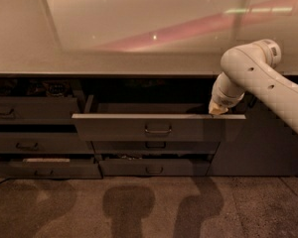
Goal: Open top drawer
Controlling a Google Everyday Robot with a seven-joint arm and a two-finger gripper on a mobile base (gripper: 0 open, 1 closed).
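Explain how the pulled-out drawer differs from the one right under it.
The top drawer is pulled out, showing its inside; the drawer under it sits further back. The top drawer's front looks wider and taller than the lower one's. The gripper is at the top drawer's right rim, away from the lower drawer. Both have dark grey fronts with a small central loop handle.
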